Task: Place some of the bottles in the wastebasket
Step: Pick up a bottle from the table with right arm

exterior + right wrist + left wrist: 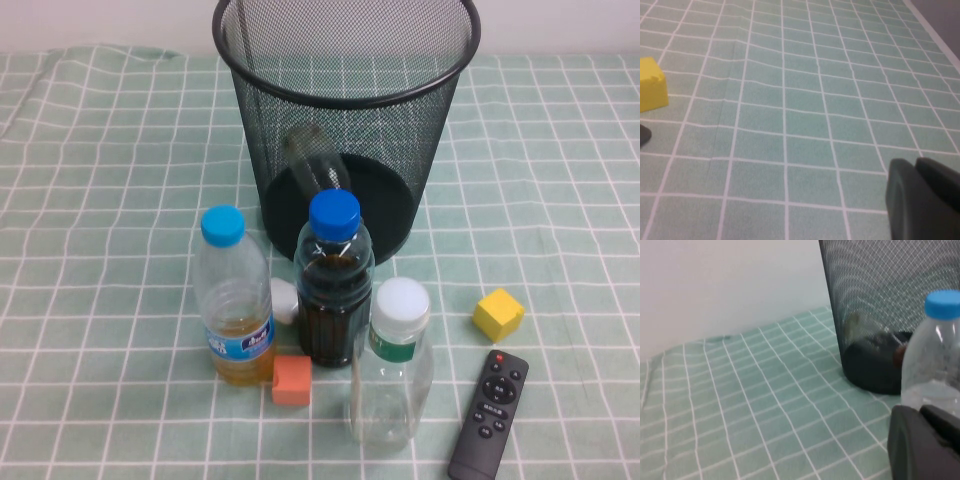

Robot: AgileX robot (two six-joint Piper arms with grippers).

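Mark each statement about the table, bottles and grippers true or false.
1. A bottle lies inside the wastebasket. True.
2. The white-capped bottle lies on its side. False: it stands upright.
3. The yellow cube is in the wastebasket. False: it sits on the cloth, above the remote.
4. The left gripper is near the light-blue-capped bottle. True.
5. The right gripper holds a bottle. False: only cloth lies before it.

Soft even light, slight blur

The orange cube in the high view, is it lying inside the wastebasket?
No, the orange cube lies on the tablecloth among the bottles, outside the wastebasket.
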